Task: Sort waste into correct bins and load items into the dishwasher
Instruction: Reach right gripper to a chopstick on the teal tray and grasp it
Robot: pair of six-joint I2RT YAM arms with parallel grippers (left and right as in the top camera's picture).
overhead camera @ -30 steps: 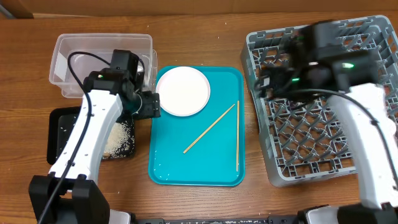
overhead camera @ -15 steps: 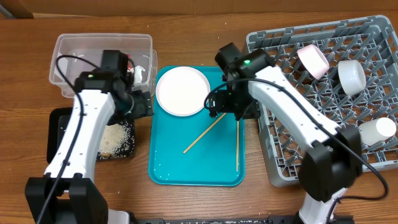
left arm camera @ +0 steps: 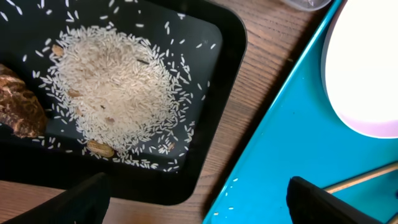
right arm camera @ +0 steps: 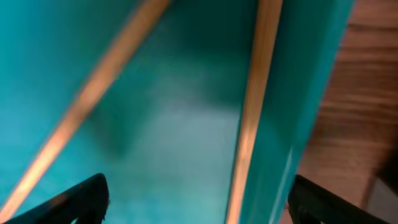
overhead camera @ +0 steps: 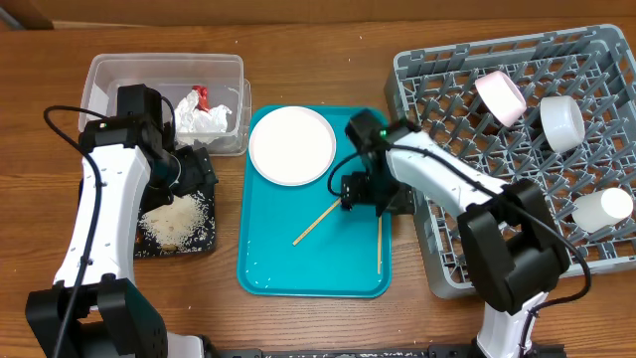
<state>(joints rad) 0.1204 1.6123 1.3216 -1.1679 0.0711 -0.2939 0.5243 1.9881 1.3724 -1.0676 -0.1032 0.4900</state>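
Note:
The white plate (overhead camera: 291, 144) lies at the back of the teal tray (overhead camera: 268, 268). Two thin chopsticks lie on the tray, one slanted (overhead camera: 316, 222) and one along the right edge (overhead camera: 379, 244). My right gripper (overhead camera: 363, 189) is open and low over them; in its wrist view the jaws (right arm camera: 199, 205) straddle the right chopstick (right arm camera: 255, 112), with the slanted one (right arm camera: 93, 99) to the left. My left gripper (overhead camera: 197, 171) is open and empty over the black tray (overhead camera: 99, 194), which holds rice (left arm camera: 115, 93) and a brown lump (left arm camera: 18, 109). The napkin (overhead camera: 207, 116) lies in the clear tub (overhead camera: 159, 70).
The grey dish rack (overhead camera: 467, 249) stands right of the teal tray and holds two bowls (overhead camera: 500, 96) (overhead camera: 561, 121) and a white cup (overhead camera: 601, 207). A few rice grains lie on the teal tray's edge (left arm camera: 280, 155). The plate's rim (left arm camera: 367, 68) shows in the left wrist view.
My right arm swung from the rack down onto the teal tray and settled over the chopsticks. My left arm drew back to the left, uncovering the napkin in the tub.

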